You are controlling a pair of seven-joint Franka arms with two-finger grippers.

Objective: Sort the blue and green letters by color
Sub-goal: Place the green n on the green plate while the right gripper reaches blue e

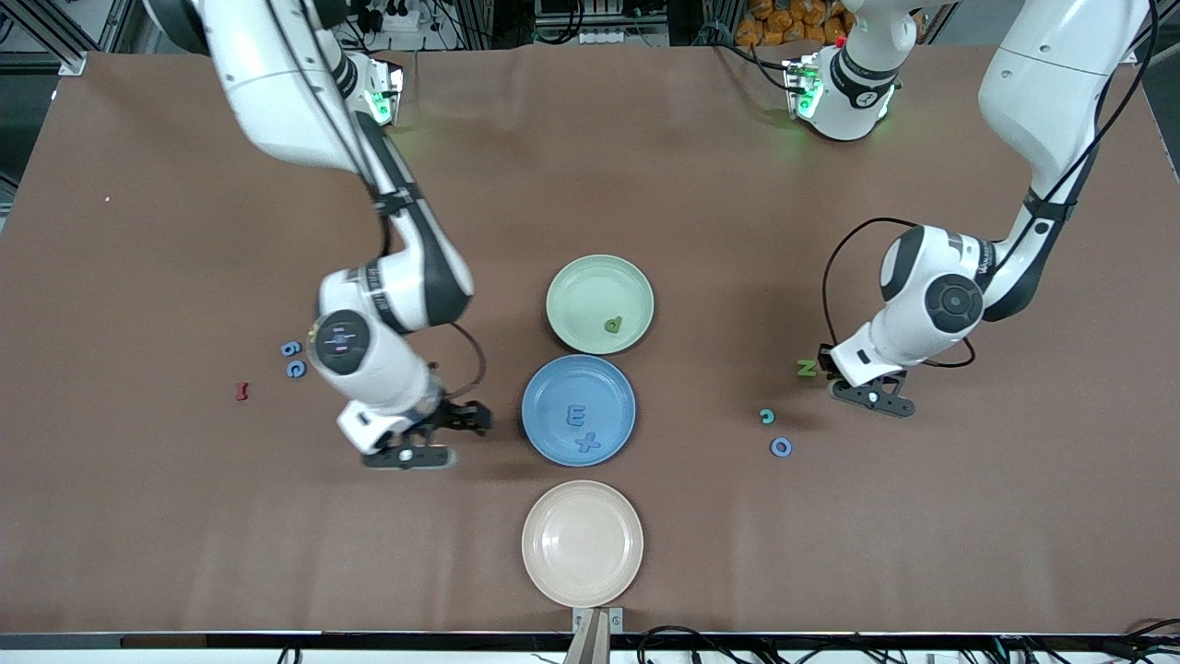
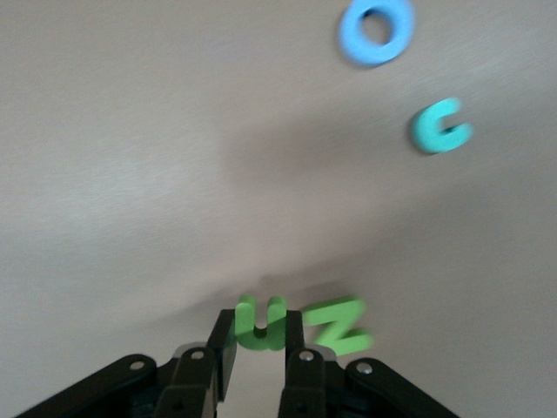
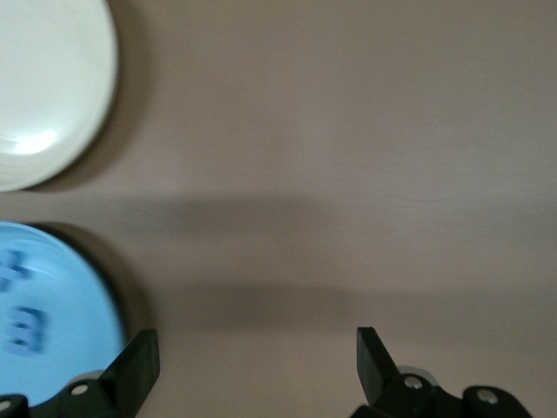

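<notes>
Nearest the front camera lies a cream plate [image 1: 582,543], with a blue plate [image 1: 578,409] at its 12 o'clock and a pale green plate [image 1: 599,304] at 12 o'clock again, the three forming a column at the middle of the brown table [image 1: 701,184]. On the blue plate rest a blue E [image 1: 576,416] and a blue X [image 1: 587,444]; on the green plate lies one green letter [image 1: 613,324], near the rim closest to the blue plate. At 9 o'clock from the blue plate, the right gripper [image 1: 452,435] hangs well above bare table, fingers spread wide apart with nothing between them, as the right wrist view confirms. Farther toward the right arm's end of the table lie a blue 6 [image 1: 290,349] and a blue G [image 1: 295,369] just beside each other, and a dark red piece [image 1: 242,391] at about 8 o'clock from them. At 3 o'clock from the blue plate, the left gripper [image 2: 259,348] is down at the table with its fingers clamped on a green u [image 2: 261,324]; a green N [image 1: 807,368] lies just beside that piece. At about 7 o'clock from the green N lie a teal c [image 1: 767,416] and, nearer the camera, a blue O [image 1: 781,447].
</notes>
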